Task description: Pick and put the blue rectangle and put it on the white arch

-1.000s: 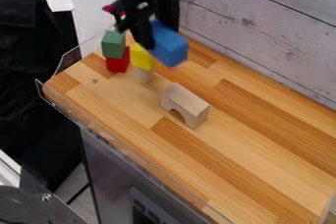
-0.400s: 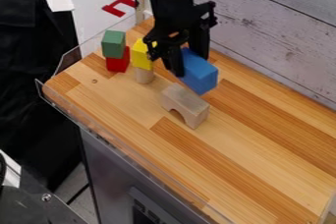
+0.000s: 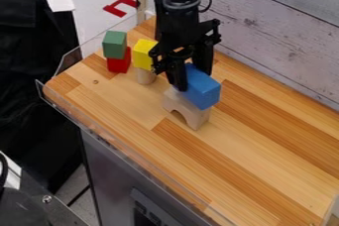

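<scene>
The blue rectangular block [image 3: 202,90] is pinched between the two fingers of the black gripper [image 3: 193,78], which is pointed downward over the far-left half of the counter, with one finger on each side of the block. The block's near-right end is left exposed. The gripper is carried by the black robot arm [image 3: 182,9], which is brought in from the far side.

Directly below the block, the pale, unpainted wooden arch [image 3: 200,119] is seen standing upright, its opening turned toward the near left. The arch's top is partly covered from sight by the block; whether the two are touching cannot be told.

To the left of the gripper, a yellow block [image 3: 143,55] is supported by a pale wooden cylinder [image 3: 145,77]. Farther left, a green block [image 3: 114,44] is stacked on a red block [image 3: 118,64].

All of these are set over a striped wooden counter [image 3: 265,145], bordered at the far right by a whitewashed plank wall [image 3: 278,31]. Beyond the counter's far-left end, a red bracket-shaped piece [image 3: 120,7] is seen, and black cloth [image 3: 27,71] is hung at the left.
</scene>
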Controlling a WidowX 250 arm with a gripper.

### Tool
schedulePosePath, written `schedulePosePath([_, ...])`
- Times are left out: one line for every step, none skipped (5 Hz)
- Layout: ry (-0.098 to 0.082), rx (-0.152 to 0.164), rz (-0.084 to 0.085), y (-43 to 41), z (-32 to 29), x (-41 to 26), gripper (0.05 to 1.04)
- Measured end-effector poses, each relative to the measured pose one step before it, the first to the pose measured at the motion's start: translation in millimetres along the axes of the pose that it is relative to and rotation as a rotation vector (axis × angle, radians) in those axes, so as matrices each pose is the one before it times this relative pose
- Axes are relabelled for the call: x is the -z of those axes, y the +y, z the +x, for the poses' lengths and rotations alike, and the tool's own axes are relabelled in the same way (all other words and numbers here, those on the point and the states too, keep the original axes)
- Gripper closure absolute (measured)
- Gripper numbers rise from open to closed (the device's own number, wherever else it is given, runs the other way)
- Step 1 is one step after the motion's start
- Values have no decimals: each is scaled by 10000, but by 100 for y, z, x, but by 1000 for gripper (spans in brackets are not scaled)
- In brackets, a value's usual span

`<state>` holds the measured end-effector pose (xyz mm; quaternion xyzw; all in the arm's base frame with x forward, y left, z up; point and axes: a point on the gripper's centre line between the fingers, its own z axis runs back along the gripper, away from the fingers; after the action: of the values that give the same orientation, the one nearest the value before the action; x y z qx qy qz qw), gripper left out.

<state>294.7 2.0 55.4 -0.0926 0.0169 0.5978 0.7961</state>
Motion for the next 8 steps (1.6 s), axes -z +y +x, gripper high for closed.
schedulePosePath([-20,40,-9,1,72,-8,522])
schedulePosePath([-39,-30,-61,-33,220,-31,522])
schedulePosePath([53,5,136,167,111,422,522])
schedulePosePath([-60,-24,-136,-182,237,63,522])
schedulePosePath([32,-109,48,482,82,335,522])
schedulePosePath([18,-89,-57,141,266,53,522])
schedulePosePath([-1,-43,39,300,93,10,522])
schedulePosePath([41,-84,-29,103,157,11,472])
